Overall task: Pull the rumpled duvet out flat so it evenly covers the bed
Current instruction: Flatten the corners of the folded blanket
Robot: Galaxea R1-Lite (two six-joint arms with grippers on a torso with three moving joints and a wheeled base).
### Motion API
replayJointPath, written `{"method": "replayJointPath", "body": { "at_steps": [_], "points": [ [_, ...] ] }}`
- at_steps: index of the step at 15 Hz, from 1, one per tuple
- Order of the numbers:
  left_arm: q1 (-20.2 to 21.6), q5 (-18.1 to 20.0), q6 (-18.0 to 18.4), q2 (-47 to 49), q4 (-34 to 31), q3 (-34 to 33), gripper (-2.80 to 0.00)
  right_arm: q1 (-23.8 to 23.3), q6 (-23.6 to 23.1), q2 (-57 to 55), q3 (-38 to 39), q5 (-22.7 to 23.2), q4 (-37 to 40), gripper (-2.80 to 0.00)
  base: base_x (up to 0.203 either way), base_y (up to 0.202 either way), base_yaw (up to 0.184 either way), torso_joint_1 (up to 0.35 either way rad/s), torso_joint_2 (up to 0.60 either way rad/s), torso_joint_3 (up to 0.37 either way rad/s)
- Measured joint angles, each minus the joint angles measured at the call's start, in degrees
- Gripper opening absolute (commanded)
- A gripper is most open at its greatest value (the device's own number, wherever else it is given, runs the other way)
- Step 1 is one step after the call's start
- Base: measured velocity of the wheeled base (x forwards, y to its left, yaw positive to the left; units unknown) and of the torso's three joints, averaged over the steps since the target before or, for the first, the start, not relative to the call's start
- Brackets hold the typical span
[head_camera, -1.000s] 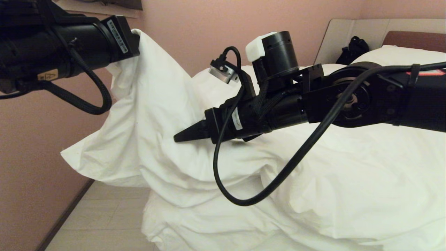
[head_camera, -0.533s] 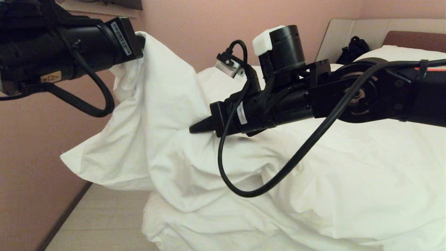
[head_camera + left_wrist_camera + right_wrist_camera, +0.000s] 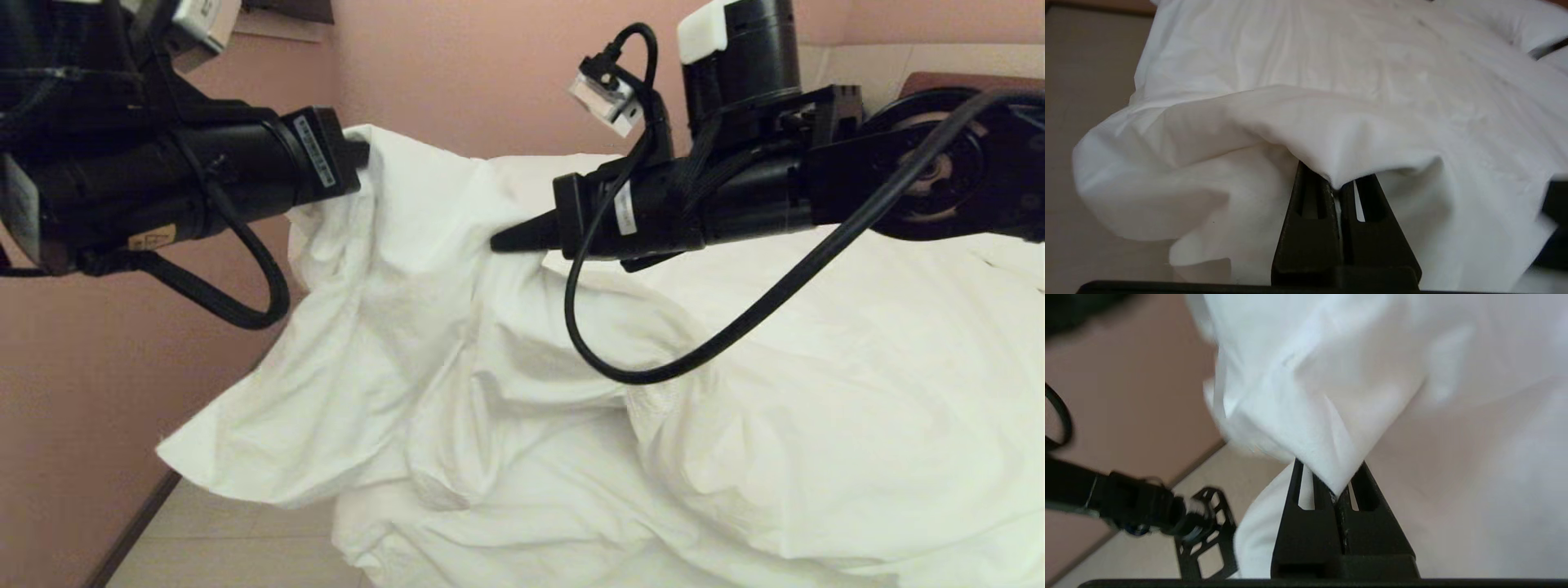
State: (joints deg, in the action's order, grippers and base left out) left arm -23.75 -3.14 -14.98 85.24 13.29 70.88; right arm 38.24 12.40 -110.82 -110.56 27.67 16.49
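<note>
Duvet pinched by both grippers; arm labels unreadable.

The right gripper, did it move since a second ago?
Yes. The right gripper, shut on the duvet, has gone up and rightward against the pink wall.

Black arms with looping cables (white-capped joint), tapered fingers.

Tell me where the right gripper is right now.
In the head view the right gripper sits near the upper middle, shut on a fold of the duvet, to the right of the left gripper, which pinches the same duvet near the pink wall.
</note>
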Motion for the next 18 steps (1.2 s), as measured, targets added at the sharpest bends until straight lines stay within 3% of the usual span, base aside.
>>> {"method": "replayJointPath", "body": {
  "at_steps": [3,4,13,18],
  "points": [
    [0.0,-0.3,0.1,-0.6,-0.1,-1.7,-2.8,-1.7,0.1,1.2,0.0,0.1,0.4,-2.8,0.0,0.0,0.0,0.0,0.0,0.0],
    [0.0,-0.4,0.2,-0.7,-0.1,-1.7,0.0,-1.9,0.1,1.4,0.0,0.1,0.5,-2.8,0.0,0.0,0.0,0.0,0.0,0.0],
    [-0.1,-0.4,0.2,-2.2,-0.6,-2.6,0.0,-2.8,1.1,1.9,0.1,0.1,0.0,-2.8,0.0,0.0,0.0,0.0,0.0,0.0],
    [0.8,-0.6,0.2,-11.4,-6.8,-10.6,0.0,-3.4,2.7,1.9,0.1,0.2,-1.6,-2.8,0.0,0.0,0.0,0.0,0.0,0.0]
  ]
}}
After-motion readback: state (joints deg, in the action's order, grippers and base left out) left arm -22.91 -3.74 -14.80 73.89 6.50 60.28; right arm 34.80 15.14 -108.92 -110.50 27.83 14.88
